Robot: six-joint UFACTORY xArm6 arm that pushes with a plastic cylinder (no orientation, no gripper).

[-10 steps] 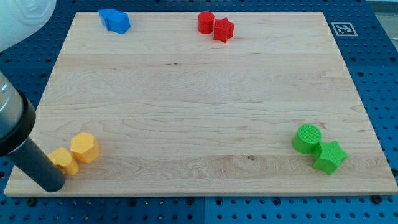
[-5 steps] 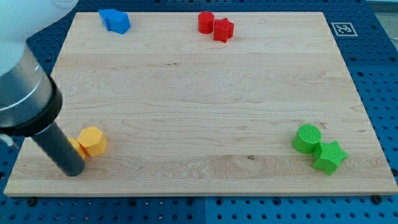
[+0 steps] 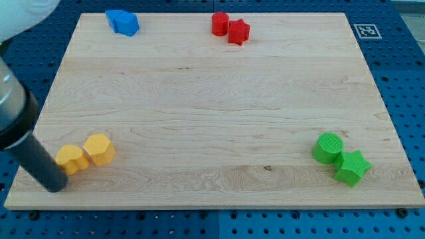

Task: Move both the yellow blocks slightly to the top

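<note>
Two yellow blocks sit at the board's bottom left, touching each other: a yellow hexagonal block (image 3: 99, 149) and a smaller yellow block (image 3: 71, 159) to its left. My tip (image 3: 56, 186) rests on the board just below and to the left of the smaller yellow block, very close to it; I cannot tell if it touches. The dark rod rises from the tip toward the view's upper left.
Two blue blocks (image 3: 122, 22) lie at the top left, a red cylinder (image 3: 220, 23) and red star (image 3: 238, 31) at top centre, a green cylinder (image 3: 329, 147) and green star (image 3: 352, 167) at the bottom right. The wooden board's (image 3: 212, 106) bottom edge is near my tip.
My tip went right and up against the yellow blocks, nudging them slightly up and to the right, then drew back down and left, uncovering the smaller yellow block.
</note>
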